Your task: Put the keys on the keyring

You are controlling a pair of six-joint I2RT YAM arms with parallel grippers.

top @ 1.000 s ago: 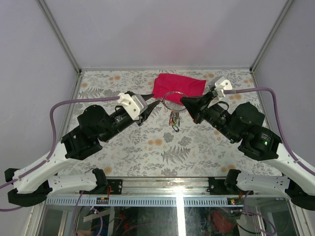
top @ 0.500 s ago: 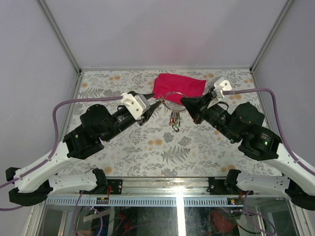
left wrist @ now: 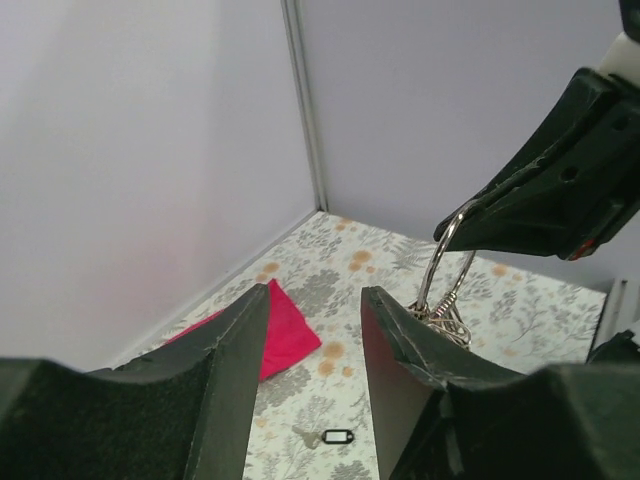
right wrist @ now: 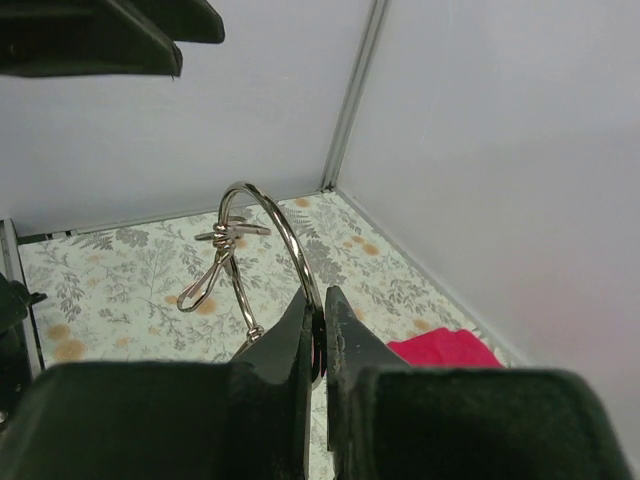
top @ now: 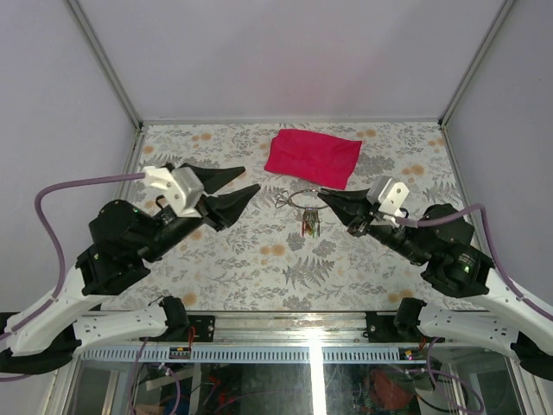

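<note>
The right pincer [top: 327, 198] is clamped on the keyring [top: 301, 197], which it holds above the counter [top: 259, 259] near the red cloth [top: 313, 157]. The keys [top: 309, 223] dangle beneath the ring. The left pincer [top: 249, 180] is off to the left, jaws apart and holding nothing.

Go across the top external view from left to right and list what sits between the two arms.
left gripper → keyring → right gripper. The red cloth and the hanging keys span the same stretch as the ring, so they are left out.
</note>
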